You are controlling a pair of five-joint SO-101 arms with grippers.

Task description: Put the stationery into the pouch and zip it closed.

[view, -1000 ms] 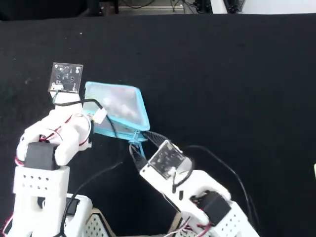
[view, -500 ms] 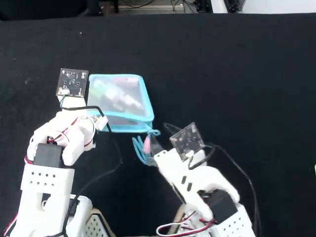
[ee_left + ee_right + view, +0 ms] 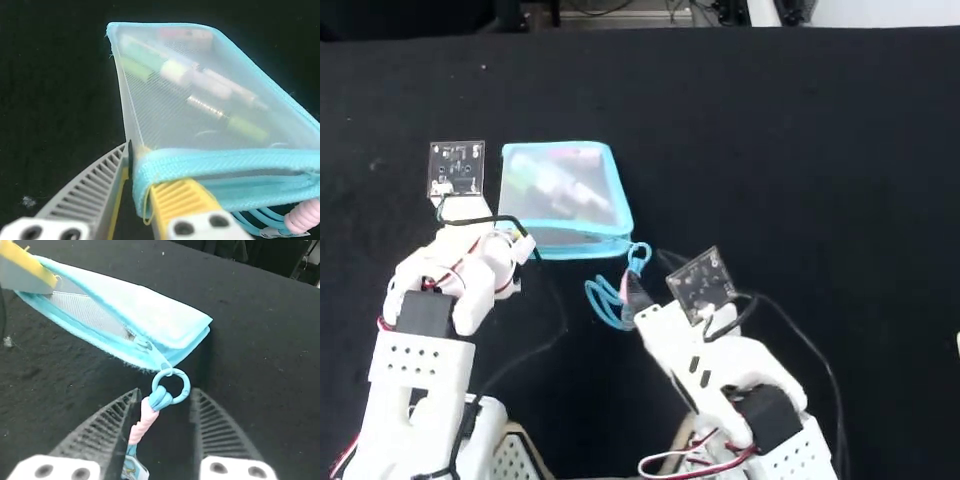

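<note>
The see-through pouch (image 3: pixel 565 195) with teal trim is held up off the black table at its near edge, with pens and other stationery (image 3: pixel 200 82) inside it. My left gripper (image 3: pixel 136 170) is shut on the pouch's zipper edge at its near left corner, seen from above at the left gripper (image 3: pixel 525 243). The zipper slider (image 3: pixel 143 344) sits close to the pouch's other near corner. Its teal ring pull (image 3: pixel 171 385) with a pink and blue cord (image 3: pixel 142 422) lies between the fingers of my right gripper (image 3: pixel 164 392), which is open. From above, the right gripper (image 3: pixel 630 287) is just short of the ring (image 3: pixel 639 258).
A black cloth (image 3: pixel 800 150) covers the whole table. The cord's blue loop (image 3: pixel 603 300) lies beside the right gripper. Both arm bases stand at the near edge.
The pouch has turned squarer and moved a little farther away. The right arm has swung to the right and reached slightly forward, leaving the ring pull loose between its open fingers.
</note>
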